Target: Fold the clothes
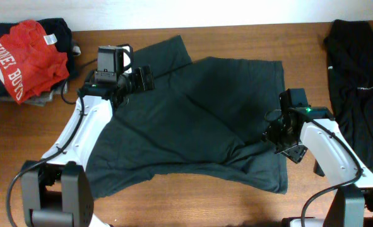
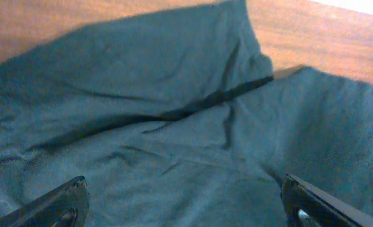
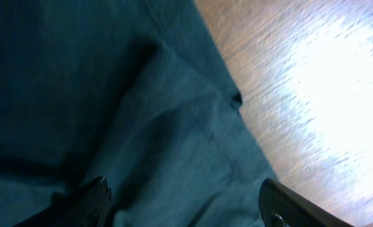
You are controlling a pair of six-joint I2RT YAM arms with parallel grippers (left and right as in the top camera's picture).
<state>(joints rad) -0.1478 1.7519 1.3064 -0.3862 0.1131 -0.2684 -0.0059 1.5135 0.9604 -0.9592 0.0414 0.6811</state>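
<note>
A dark grey-green T-shirt [image 1: 192, 120] lies spread and wrinkled across the middle of the table, one sleeve reaching toward the back. My left gripper [image 1: 145, 80] hovers over its upper left part, near that sleeve. In the left wrist view the left gripper [image 2: 183, 203] is open, with creased cloth [image 2: 173, 126] beneath both fingertips [image 2: 57, 205]. My right gripper [image 1: 279, 135] is over the shirt's right side near its edge. In the right wrist view the right gripper [image 3: 186, 197] stands open above a raised fold [image 3: 173, 126], with nothing pinched between its fingers [image 3: 91, 198].
A red shirt with white lettering [image 1: 28, 57] tops a pile of dark clothes [image 1: 57, 31] at the back left corner. A black garment [image 1: 356, 75] lies along the right edge. Bare wooden table [image 1: 192, 202] shows in front of the shirt.
</note>
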